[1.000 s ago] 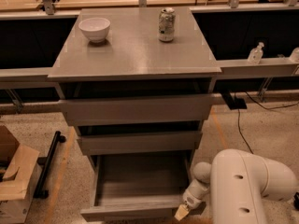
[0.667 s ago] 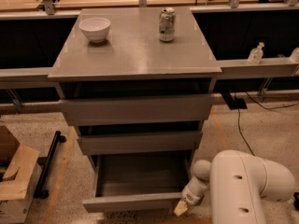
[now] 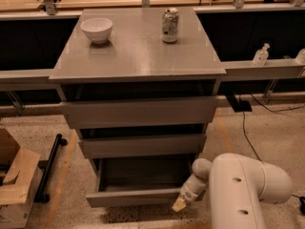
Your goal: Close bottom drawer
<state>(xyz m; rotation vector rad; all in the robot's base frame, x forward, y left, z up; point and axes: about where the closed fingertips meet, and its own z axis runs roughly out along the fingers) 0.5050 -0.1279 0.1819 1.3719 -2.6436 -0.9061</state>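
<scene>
Gripper (image 3: 179, 204) at bottom drawer (image 3: 133, 198), right corner

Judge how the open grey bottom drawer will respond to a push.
The grey bottom drawer looks empty, so it is probably light and slides easily. Its flat front seems rigid. The gripper sits at its front right corner; pushing off-centre might skew it.

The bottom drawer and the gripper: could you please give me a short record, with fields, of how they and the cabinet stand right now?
bottom drawer: open, pulled out beyond the middle drawer front
gripper: low, at the right end of the bottom drawer's front; contact unclear
cabinet top: white bowl at back left, can at back right, both upright
task status: drawer not yet closed
</scene>
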